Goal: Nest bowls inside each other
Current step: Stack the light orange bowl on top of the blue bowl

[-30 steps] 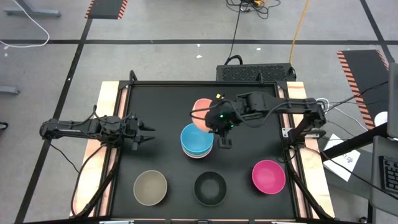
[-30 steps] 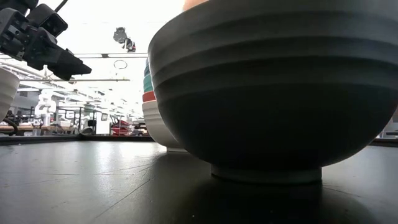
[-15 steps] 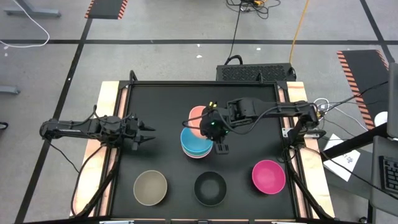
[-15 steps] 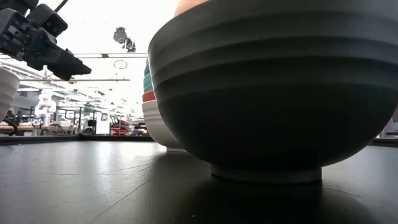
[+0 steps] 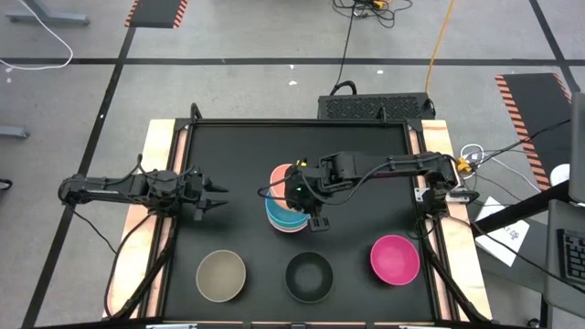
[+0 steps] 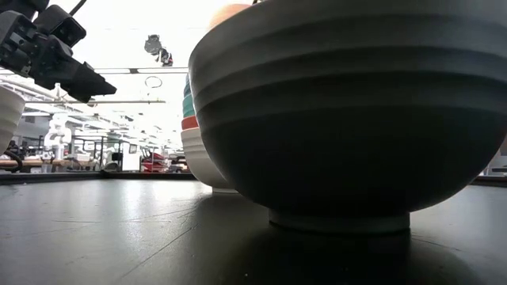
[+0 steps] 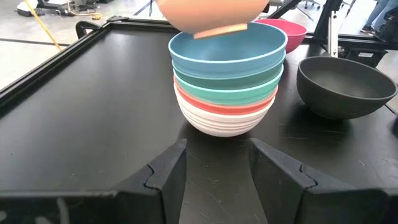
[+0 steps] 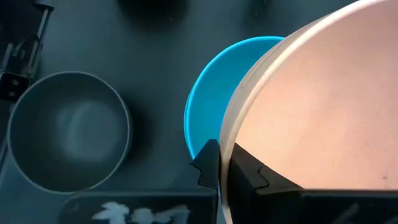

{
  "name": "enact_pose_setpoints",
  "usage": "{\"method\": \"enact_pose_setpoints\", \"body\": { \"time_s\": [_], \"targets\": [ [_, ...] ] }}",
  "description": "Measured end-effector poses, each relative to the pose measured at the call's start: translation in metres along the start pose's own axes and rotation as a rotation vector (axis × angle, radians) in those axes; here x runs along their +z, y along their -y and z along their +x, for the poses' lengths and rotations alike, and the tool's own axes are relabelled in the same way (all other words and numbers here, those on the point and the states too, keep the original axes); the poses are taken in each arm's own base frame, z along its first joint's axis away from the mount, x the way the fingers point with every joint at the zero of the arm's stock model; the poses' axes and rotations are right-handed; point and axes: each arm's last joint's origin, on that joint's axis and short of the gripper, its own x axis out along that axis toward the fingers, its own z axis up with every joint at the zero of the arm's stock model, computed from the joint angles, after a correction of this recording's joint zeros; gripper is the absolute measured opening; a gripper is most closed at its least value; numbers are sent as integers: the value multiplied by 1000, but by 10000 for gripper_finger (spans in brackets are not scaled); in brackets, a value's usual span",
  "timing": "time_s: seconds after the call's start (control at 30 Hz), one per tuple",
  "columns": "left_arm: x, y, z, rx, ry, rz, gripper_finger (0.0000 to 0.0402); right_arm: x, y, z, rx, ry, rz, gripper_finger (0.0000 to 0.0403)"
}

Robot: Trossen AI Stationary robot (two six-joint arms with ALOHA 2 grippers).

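R gripper [image 8: 224, 171] pinches orange bowl [image 7: 211, 14] rim, mouth up (slightly tilted), above blue bowl [image 7: 227, 51] stack.

A black table top [image 5: 238, 146] with wooden edges; a yellow cable [image 5: 442, 37] crosses the floor beyond.

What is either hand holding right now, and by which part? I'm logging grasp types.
The right hand grips the orange bowl by its rim, one finger on each side of the wall, above the stack. The left hand holds nothing.
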Motion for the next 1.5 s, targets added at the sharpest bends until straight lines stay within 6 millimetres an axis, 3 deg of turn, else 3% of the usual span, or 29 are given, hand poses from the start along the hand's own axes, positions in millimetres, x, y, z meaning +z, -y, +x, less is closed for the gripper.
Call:
{"method": "enact_pose_setpoints", "body": {
  "time_s": [0.43, 0.83, 1.5],
  "targets": [
    [0, 0, 0, 0, 0, 4, 172, -2, -2, 0, 55, -20, -41, 0],
    [0, 0, 0, -1, 0, 6, 172, -8, 0, 45, 107, -190, -38, 0],
    [0, 0, 0, -2, -3, 8, 172, -19, 14, 46, -128, -341, 14, 0]
  ]
}}
